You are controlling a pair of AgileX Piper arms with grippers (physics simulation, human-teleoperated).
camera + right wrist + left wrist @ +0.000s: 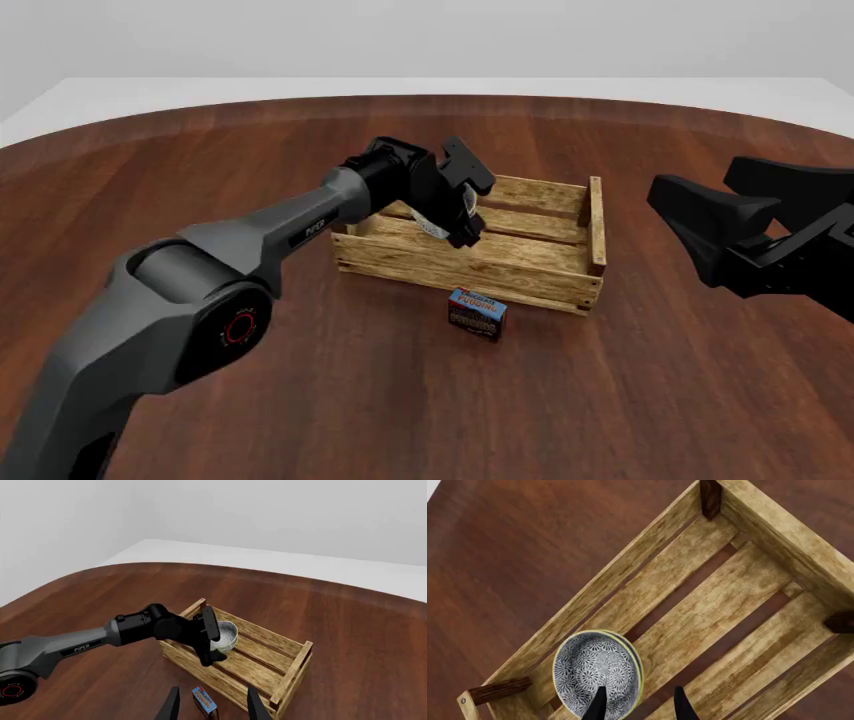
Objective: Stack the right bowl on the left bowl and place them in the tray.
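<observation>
Two stacked bowls (597,672), grey-white patterned with yellow-green rims, sit one inside the other at the left end of the wooden slatted tray (714,605). My left gripper (640,707) is open, with one finger inside the top bowl and the other outside its rim. In the front view my left gripper (461,225) reaches down into the tray (467,265) and mostly hides the bowls (435,229). In the right wrist view the bowls (228,634) look tilted, and I cannot tell if they rest on the slats. My right gripper (691,172) is open and empty, raised to the right of the tray.
A small dark blue-topped carton (477,312) lies on the brown table just in front of the tray; it also shows in the right wrist view (203,700). The tray (293,670) has dark raised corner posts (710,497). My left arm stretches across the table's left half.
</observation>
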